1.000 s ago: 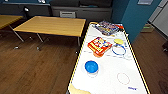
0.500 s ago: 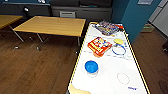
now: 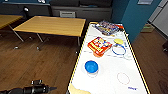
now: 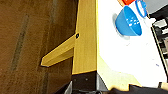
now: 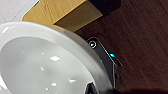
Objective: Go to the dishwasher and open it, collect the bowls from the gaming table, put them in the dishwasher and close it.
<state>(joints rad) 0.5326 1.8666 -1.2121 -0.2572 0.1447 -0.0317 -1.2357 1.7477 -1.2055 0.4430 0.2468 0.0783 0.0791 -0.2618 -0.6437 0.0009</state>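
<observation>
Two bowls on table: blue bowl (image 3: 91, 67) near the left edge of the white gaming table (image 3: 110, 82); pale blue-rimmed bowl (image 3: 118, 49) farther along, beside a red game box (image 3: 99, 46)
White bowl (image 5: 42, 62): large and close in the right wrist view, over the table corner; whether it is gripped, cannot tell
Left gripper (image 3: 51, 88): low over the wood floor (image 3: 37, 65), just left of the table; fingers unclear
Nearby: yellow table (image 3: 52, 25) to the left
</observation>
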